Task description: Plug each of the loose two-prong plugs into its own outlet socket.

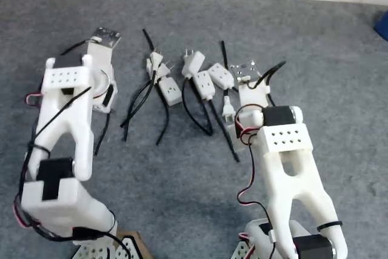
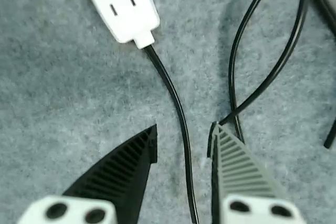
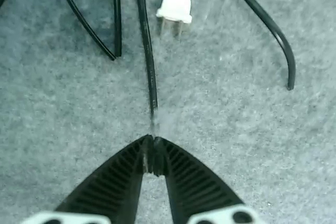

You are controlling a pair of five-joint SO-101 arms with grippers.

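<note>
Three white outlet sockets (image 1: 170, 92) (image 1: 205, 83) (image 1: 221, 76) lie mid-table on black cords, with white two-prong plugs (image 1: 155, 60) (image 1: 193, 60) (image 1: 227, 108) loose beside them. My left gripper (image 2: 184, 132) is open, its tips straddling the black cord (image 2: 173, 98) that leads up to one outlet socket (image 2: 118, 3). My right gripper (image 3: 153, 145) is shut just above the carpet. The end of a black cord (image 3: 149, 77) reaches its tips; I cannot tell if it is pinched. A white plug (image 3: 176, 3) lies beyond, prongs pointing toward the gripper.
Grey carpet (image 1: 182, 198) covers the table. Loose black cords (image 1: 136, 104) loop between the sockets and cross each other. The left arm (image 1: 63, 113) stands at the left, the right arm (image 1: 285, 144) at the right. A blue object (image 1: 382, 25) sits at the far right edge.
</note>
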